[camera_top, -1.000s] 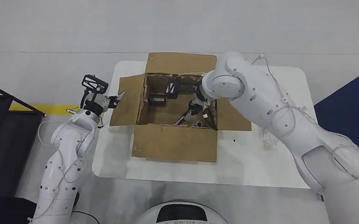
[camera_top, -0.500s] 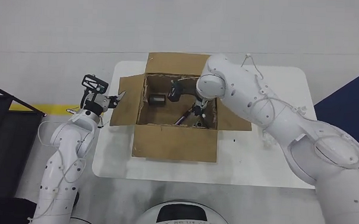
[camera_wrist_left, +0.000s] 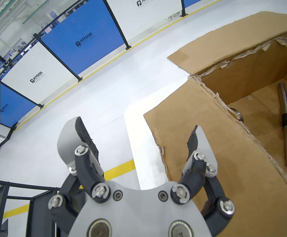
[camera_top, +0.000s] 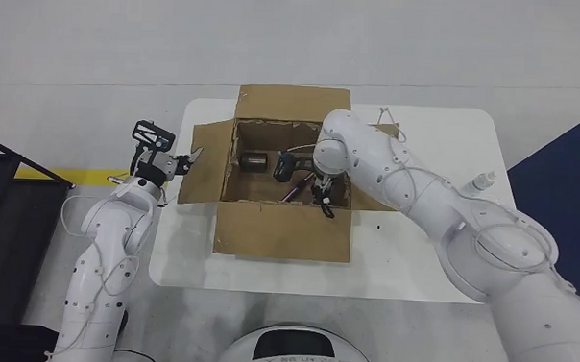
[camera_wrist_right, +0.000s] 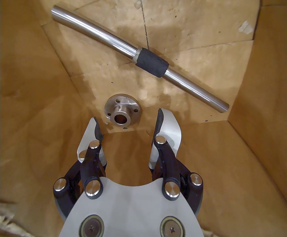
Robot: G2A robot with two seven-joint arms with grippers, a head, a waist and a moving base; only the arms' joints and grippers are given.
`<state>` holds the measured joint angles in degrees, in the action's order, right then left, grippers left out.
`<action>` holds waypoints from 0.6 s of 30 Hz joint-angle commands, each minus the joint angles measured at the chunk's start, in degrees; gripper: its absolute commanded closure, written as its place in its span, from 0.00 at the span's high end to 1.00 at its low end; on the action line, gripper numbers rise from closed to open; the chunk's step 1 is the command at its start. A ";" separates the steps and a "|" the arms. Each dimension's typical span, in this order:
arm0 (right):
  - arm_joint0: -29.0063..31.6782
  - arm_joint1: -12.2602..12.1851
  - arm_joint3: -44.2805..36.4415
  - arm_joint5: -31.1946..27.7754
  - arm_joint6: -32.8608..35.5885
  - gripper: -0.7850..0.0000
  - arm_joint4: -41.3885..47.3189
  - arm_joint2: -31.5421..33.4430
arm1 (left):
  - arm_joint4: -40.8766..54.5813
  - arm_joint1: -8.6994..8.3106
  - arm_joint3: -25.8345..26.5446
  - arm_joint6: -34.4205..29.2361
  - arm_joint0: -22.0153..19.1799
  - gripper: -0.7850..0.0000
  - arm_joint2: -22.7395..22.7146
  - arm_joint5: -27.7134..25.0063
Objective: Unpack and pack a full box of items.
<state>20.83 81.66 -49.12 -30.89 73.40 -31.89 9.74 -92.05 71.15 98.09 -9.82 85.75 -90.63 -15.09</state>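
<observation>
An open cardboard box [camera_top: 283, 234] stands on the white table [camera_top: 431, 268]. My right gripper [camera_wrist_right: 127, 114] hangs inside the box, open and holding nothing, just above a round metal flange [camera_wrist_right: 122, 111] on the box floor. Beyond the flange lies a steel tube [camera_wrist_right: 143, 60] with a black sleeve around its middle. From above, the right gripper [camera_top: 320, 196] is low in the box beside the tube [camera_top: 294, 191], and the flange [camera_top: 254, 161] lies under the gripper. My left gripper [camera_wrist_left: 136, 123] stays open and holding nothing outside the box, by its left flap [camera_wrist_left: 201, 145].
All flaps of the box are folded outward, and its walls [camera_wrist_right: 33, 78] close in around the right gripper. A small clear bottle-like thing [camera_top: 477, 181] lies on the table to the right of the box. A dark rack [camera_top: 6, 200] stands off the table's left side.
The right arm has swung over the box toward its left and front, carrying its gripper lower and nearer the front wall. The left arm has kept still.
</observation>
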 commanded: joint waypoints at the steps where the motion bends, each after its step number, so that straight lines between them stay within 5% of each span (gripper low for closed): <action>1: 0.38 0.49 0.98 -0.38 -0.38 0.56 -0.53 0.00 | 0.00 0.00 0.00 0.00 0.00 1.00 0.00 0.00; 15: 0.94 4.52 7.76 -1.79 -1.79 0.42 -8.76 0.00 | 0.00 0.00 0.00 0.00 0.00 1.00 0.00 0.00; 18: -0.42 5.07 8.59 -2.78 -2.78 0.30 -9.43 0.00 | 0.00 0.00 0.00 0.00 0.00 1.00 0.00 0.00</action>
<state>20.77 86.62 -40.76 -33.52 70.77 -41.17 9.74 -92.05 71.15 98.09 -9.82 85.75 -90.63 -15.09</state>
